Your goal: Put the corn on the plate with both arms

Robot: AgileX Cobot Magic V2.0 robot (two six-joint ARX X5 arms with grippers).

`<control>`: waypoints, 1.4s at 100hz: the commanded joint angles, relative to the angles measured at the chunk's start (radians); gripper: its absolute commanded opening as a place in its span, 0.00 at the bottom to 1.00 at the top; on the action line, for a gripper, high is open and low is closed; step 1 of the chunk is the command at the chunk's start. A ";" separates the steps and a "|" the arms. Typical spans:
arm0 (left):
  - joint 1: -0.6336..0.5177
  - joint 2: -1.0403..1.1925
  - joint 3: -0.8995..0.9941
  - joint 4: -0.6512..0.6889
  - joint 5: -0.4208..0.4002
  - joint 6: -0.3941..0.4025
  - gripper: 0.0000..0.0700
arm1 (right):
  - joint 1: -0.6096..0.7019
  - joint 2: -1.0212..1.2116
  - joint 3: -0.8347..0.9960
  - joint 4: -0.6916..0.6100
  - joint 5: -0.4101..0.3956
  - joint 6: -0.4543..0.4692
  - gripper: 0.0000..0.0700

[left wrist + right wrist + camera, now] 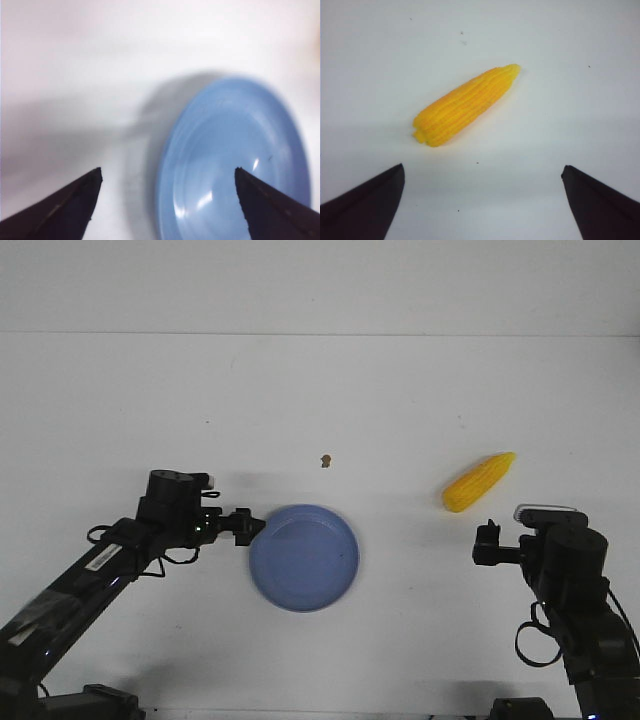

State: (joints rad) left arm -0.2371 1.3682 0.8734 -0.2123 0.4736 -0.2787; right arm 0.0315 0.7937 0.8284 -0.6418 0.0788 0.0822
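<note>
While the corn [479, 482] lies loose toward the worktop's right edge, the right end effector [487, 541] gapes empty beside it and the left end effector [247, 525], equally empty, probably reaches toward the plate [304, 557].

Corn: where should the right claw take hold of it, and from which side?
Grip the corn across its thicker middle, coming from above with the open right claw turned across its long axis. It lies flat and clear on the table, and the pointed tip would likely slip.
</note>
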 commanded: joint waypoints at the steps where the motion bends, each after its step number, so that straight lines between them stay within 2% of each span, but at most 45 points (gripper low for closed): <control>1: 0.034 -0.042 0.006 0.003 -0.002 0.063 0.79 | 0.000 0.006 0.013 0.010 0.000 0.000 0.95; 17: 0.146 -0.170 0.006 -0.039 -0.043 0.166 0.79 | 0.000 0.006 0.013 0.012 -0.001 0.000 0.95; 33: 0.205 -0.262 0.006 -0.089 -0.230 0.261 0.79 | 0.000 0.006 0.013 0.014 -0.002 0.002 0.95; 40: 0.205 -0.285 0.006 -0.092 -0.293 0.282 0.79 | 0.000 0.006 0.013 0.017 -0.003 0.013 0.95; 56: 0.204 -0.294 0.006 -0.103 -0.370 0.293 0.78 | 0.000 0.011 0.013 0.055 -0.003 0.068 0.95; 83: 0.204 -0.294 0.006 -0.100 -0.371 0.290 0.78 | 0.000 0.178 0.026 0.200 0.000 0.190 0.94; 125: 0.203 -0.294 0.006 -0.100 -0.371 0.286 0.78 | -0.062 0.655 0.292 0.218 -0.003 0.290 0.94; 140: 0.203 -0.294 0.006 -0.100 -0.371 0.286 0.78 | -0.069 0.768 0.357 0.222 -0.056 0.314 0.94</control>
State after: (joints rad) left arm -0.0311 1.0653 0.8734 -0.3195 0.1055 0.0021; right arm -0.0364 1.5146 1.1553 -0.4271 0.0429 0.3664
